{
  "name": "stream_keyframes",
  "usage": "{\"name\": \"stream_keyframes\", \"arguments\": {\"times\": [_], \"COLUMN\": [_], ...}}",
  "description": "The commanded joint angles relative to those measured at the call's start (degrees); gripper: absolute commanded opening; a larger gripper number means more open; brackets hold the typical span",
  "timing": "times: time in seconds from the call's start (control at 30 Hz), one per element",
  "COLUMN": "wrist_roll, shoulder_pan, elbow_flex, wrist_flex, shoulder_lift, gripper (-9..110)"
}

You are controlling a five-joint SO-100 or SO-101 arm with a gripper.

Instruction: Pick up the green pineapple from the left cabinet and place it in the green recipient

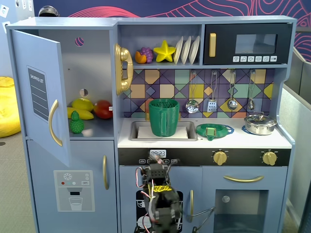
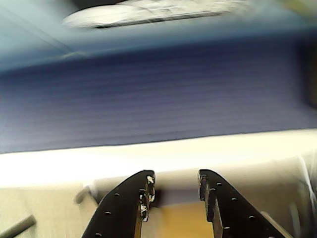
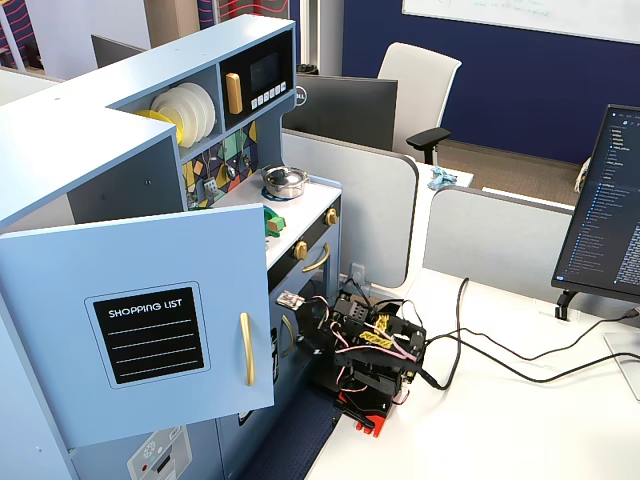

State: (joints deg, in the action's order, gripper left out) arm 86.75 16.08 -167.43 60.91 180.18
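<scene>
The green pineapple [image 1: 76,123] stands upright at the front left of the left cabinet's shelf [image 1: 97,132]. The cabinet's blue door [image 1: 41,92] stands wide open; it also shows in a fixed view [image 3: 140,320]. The green recipient [image 1: 164,117] stands in the sink [image 1: 187,132] to the right. My arm [image 1: 158,194] is folded low in front of the kitchen's lower doors, well below both, and shows in a fixed view [image 3: 370,350]. In the wrist view my gripper [image 2: 174,181] is open and empty, facing a blurred blue panel and a white edge.
On the shelf by the pineapple lie a yellow banana [image 1: 81,114], a yellow-green fruit [image 1: 83,103] and a red tomato [image 1: 103,109]. A flat green strainer dish [image 1: 214,130] and a steel pot [image 1: 260,124] sit on the counter. Cables [image 3: 480,350] and a monitor [image 3: 610,220] are on the desk.
</scene>
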Motion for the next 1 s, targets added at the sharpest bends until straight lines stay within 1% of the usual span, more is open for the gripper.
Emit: {"name": "stream_keyframes", "arguments": {"times": [0.0, 0.07, 0.1, 0.17, 0.27, 0.37, 0.47, 0.77, 0.97], "wrist_roll": [10.8, 17.2, 17.2, 15.7, 11.7, 10.7, 11.2, 13.4, 13.5], "shoulder_pan": [17.3, 23.3, 25.8, 28.1, 28.6, 27.6, 27.2, 28.1, 27.6], "elbow_flex": [7.6, 11.5, 14.0, 18.4, 24.1, 29.8, 32.8, 38.3, 42.5], "wrist_flex": [-27.5, -35.1, -37.8, -43.4, -53.3, -57.3, -62.0, -71.6, -75.3], "shoulder_lift": [-3.2, -9.1, -12.0, -17.8, -25.3, -32.2, -37.8, -50.7, -57.9], "gripper": [0, 1, 2, 8, 19, 23, 25, 23, 24]}}
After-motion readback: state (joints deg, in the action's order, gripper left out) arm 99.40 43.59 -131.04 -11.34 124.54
